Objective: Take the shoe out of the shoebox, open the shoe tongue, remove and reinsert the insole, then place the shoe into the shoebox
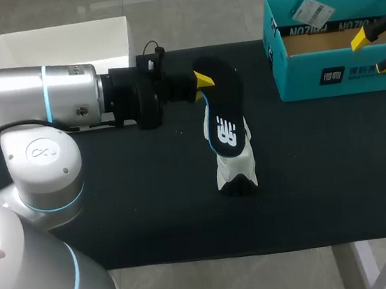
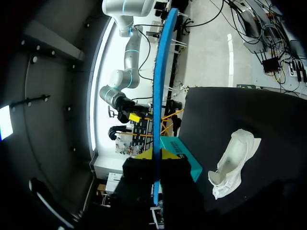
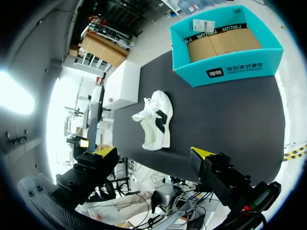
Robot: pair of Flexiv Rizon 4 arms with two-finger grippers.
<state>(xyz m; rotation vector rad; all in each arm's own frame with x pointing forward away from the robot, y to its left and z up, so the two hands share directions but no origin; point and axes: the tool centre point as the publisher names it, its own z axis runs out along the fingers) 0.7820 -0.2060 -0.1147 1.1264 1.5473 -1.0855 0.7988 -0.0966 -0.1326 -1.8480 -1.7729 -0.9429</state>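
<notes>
The left end effector (image 2: pixel 156 154) grips one insole (image 2: pixel 160 72), held edge-on between its fingers, with one white shoe (image 2: pixel 232 163) on the surface (image 2: pixel 268 120) beside it. The right end effector (image 3: pixel 153 152) is wide open and empty, with one teal shoebox (image 3: pixel 225 43) ahead.

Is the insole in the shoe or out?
Out: the left end effector pinches the black, blue-edged foam insole, clear of the white sneaker.
</notes>
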